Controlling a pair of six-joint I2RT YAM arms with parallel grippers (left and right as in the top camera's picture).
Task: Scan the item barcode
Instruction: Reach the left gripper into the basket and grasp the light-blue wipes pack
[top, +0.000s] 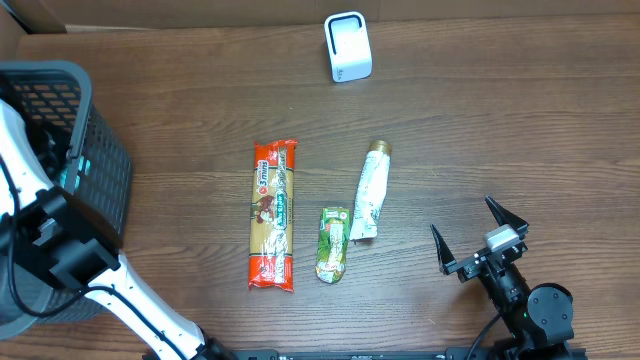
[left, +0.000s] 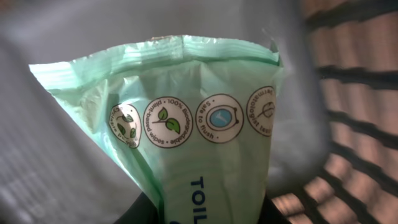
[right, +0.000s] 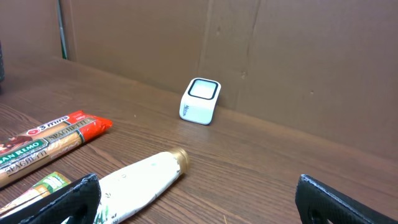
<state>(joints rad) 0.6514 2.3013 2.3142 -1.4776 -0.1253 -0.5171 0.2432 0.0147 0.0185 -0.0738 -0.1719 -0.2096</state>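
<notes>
Closely framed wipes pack (left: 205, 143); lettering cropped

dark wood-grain table (top: 480, 130). white barcode scanner box (top: 348, 46) upright near far edge. mid-table, three items flat, side by side, apart: red-ended spaghetti packet (top: 273, 214) leftmost, small green pouch (top: 333, 243) just beside its near end, white tube (top: 370, 190) with gold cap rightmost, cap pointing away. black mesh basket (top: 100, 150) at left edge.
</notes>
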